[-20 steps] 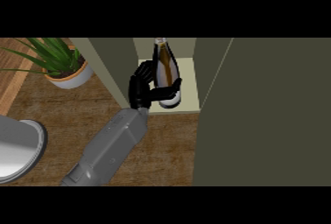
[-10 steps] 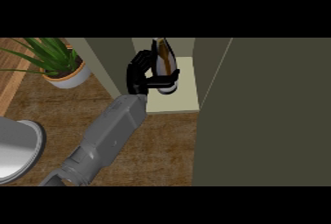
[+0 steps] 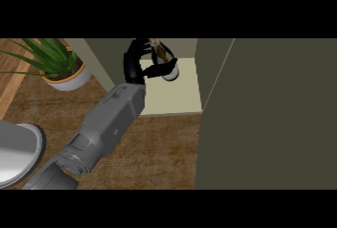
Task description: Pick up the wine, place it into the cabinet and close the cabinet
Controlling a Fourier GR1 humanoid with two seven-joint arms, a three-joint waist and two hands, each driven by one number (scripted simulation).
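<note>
The wine bottle (image 3: 170, 71) is dark with a pale base and a brownish neck. It is tilted, base towards me, above the cream shelf (image 3: 178, 95) inside the open cabinet. My left hand (image 3: 136, 62) is shut on it, the thumb crossing the front of its body and the fingers curled up behind. Its grey forearm reaches in from the lower left. The hand hides most of the bottle's middle. The cabinet's dark door (image 3: 270, 116) stands open and fills the right side. My right hand does not show.
A potted plant (image 3: 63, 67) in a white pot stands on the wooden floor (image 3: 164, 147), left of the cabinet. The cabinet's left wall (image 3: 105, 58) lies close to my forearm. A grey round object (image 3: 13, 151) sits at the lower left edge.
My left hand has carried the bottle deeper into the cabinet, towards its back. The bottle now tilts more, with its base turned towards me.
</note>
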